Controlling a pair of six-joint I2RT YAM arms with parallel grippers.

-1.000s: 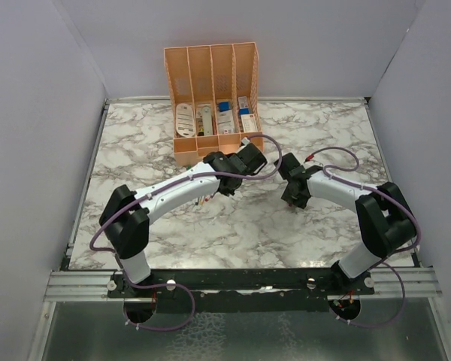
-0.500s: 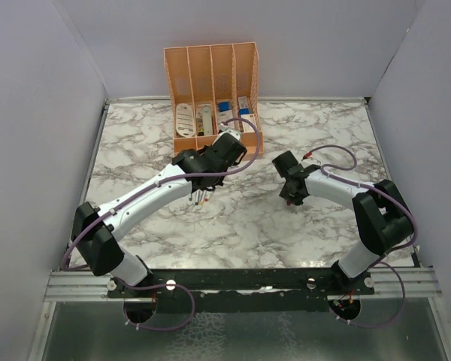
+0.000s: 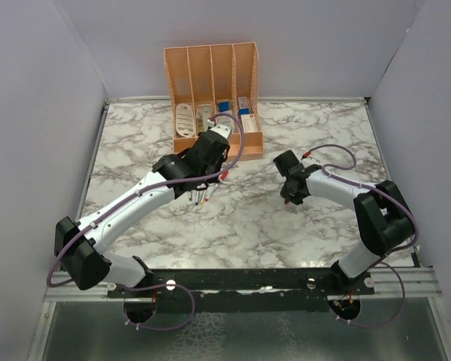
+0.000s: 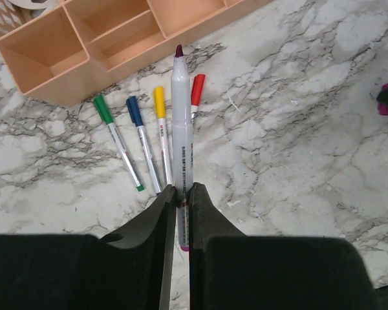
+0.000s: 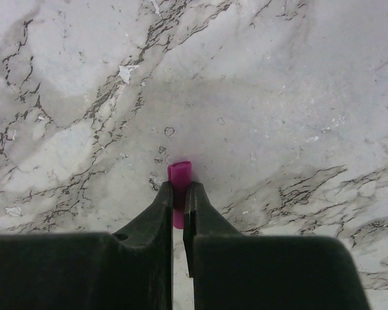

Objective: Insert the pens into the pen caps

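Note:
In the left wrist view my left gripper point(image 4: 181, 188) is shut on a grey-white pen point(image 4: 182, 110). Its dark purple tip is bare and points toward the peach organiser. Below it on the marble lie other pens side by side, wearing a green cap point(image 4: 103, 108), a blue cap point(image 4: 134, 110), a yellow cap point(image 4: 159, 102) and a red cap point(image 4: 197, 89). In the right wrist view my right gripper point(image 5: 178, 188) is shut on a magenta pen cap point(image 5: 180, 174) just above the table. That cap also shows at the left wrist view's right edge point(image 4: 383, 107).
The peach organiser point(image 3: 215, 145) stands at the back centre with stubby white and blue items in its compartments, right behind the row of pens. White walls close in the marble table point(image 3: 135, 150) on three sides. The right arm point(image 3: 338, 188) reaches in from the right.
The right gripper's jaws have closed onto the magenta cap. The left arm has stretched out and swung its gripper left and back toward the organiser, pen still held.

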